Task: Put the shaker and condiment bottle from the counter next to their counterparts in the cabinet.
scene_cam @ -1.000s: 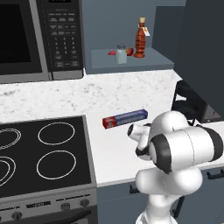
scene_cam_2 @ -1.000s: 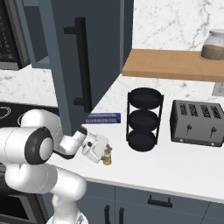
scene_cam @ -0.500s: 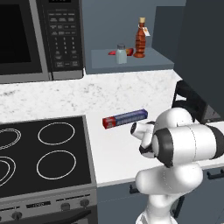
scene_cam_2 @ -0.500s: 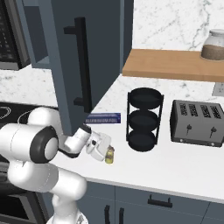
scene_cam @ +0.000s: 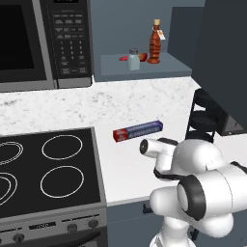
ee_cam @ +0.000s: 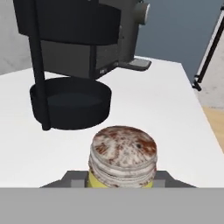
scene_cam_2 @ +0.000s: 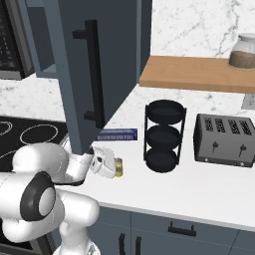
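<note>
**Q:** What is your gripper (scene_cam_2: 113, 167) doing?

**A:** I am clamping my fingers on the shaker (ee_cam: 123, 156). In the hand view they are sitting at either side of its yellow body, below the mottled pinkish-brown top. In the right base view the shaker (scene_cam_2: 118, 167) is held upright, right at my fingertips and already lifted, as far as I can judge.

**Q:** And the other things?

**A:** The condiment bottle (scene_cam: 154, 42) is already standing on the shelf of the cabinet (scene_cam: 144, 72), beside the red-orange item (scene_cam: 131, 57) and the pale shaker with grey cap (scene_cam: 133, 59). Just beside my hand the black tiered rack (scene_cam_2: 164, 136) is standing on the counter, with the toaster (scene_cam_2: 225, 141) beyond it. A blue foil box (scene_cam: 138, 130) is lying nearer the cooktop (scene_cam: 48, 166).

**Q:** What could go wrong?

**A:** I am gripping low on a short, round body, so it could be twisting or slipping out as I raise it. The rack is close, so a sideways swing could be knocking it. The open cabinet door (scene_cam_2: 94, 69) is hanging right above my hand, and a straight lift could be striking its lower edge.
</note>
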### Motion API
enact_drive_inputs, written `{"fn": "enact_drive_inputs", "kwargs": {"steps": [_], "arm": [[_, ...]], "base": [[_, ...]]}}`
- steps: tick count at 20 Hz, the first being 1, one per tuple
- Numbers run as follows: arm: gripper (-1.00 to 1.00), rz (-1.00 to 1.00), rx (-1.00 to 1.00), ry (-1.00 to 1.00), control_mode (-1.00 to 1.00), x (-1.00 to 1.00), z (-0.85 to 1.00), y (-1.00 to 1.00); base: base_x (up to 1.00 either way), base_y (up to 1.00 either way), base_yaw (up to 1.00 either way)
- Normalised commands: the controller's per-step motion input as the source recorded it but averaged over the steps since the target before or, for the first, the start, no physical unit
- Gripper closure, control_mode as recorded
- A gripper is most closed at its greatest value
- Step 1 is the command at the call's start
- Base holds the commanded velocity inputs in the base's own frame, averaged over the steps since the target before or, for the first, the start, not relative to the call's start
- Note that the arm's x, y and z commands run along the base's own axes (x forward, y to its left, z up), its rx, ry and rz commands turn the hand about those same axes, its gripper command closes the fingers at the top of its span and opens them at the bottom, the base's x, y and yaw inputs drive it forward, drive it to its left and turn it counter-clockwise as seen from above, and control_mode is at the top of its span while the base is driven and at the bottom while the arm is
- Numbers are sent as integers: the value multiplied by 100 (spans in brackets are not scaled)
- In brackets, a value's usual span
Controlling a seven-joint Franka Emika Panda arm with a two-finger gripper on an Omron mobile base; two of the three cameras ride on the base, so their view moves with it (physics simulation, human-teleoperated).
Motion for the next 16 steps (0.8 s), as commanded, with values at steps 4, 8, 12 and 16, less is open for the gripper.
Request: {"fn": "enact_drive_inputs", "kwargs": {"steps": [4, 8, 12, 16], "arm": [[100, 29, 0, -3, -100, -5, 34, 60], [100, 28, 0, -6, -100, -7, 49, 65], [100, 30, 0, -6, -100, -19, 43, 56], [100, 31, 0, -10, -100, -31, 41, 45]], "base": [[0, 0, 0], [0, 0, 0], [0, 0, 0], [0, 0, 0]]}}
